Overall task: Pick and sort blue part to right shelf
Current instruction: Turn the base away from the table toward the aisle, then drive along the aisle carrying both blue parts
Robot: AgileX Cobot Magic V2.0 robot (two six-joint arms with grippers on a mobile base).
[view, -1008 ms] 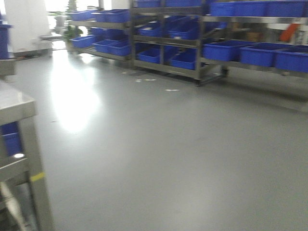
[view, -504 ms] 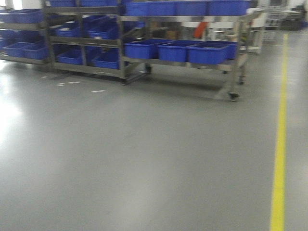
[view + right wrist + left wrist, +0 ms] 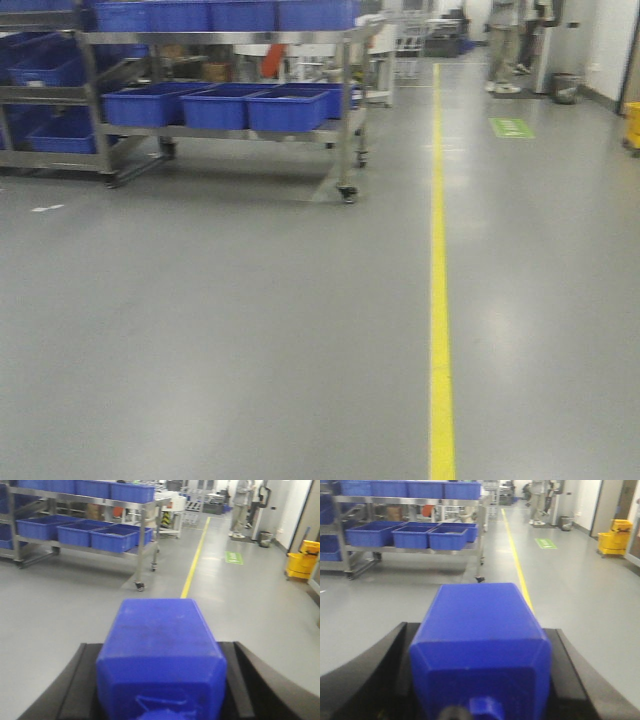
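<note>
Part [image 3: 160,635]: you have it in the right gripper [image 3: 160,652]. It is smooth solid-blue plastic with a square body and sloped shoulders; a wide raised cap shows at the frame's bottom edge.
Right gripper: your black fingers [image 3: 75,690] press both sides of the part, set as wide as its body.
Block [image 3: 480,630]: a second piece of blue plastic, square with bevelled shoulders and a small stub at the near end.
Left gripper [image 3: 480,647]: your jaws are clamped on the block, with a black finger [image 3: 375,670] on each side.
Shelf [image 3: 345,110]: a steel-railed rack on castors, standing ahead to your left, well apart from both grippers.
Bins [image 3: 215,105]: open blue plastic; you can count three on the near lower tier.
Floor [image 3: 250,330]: grey and glossy, with one yellow line [image 3: 437,300].
Count: two blue pieces, one per gripper.
</note>
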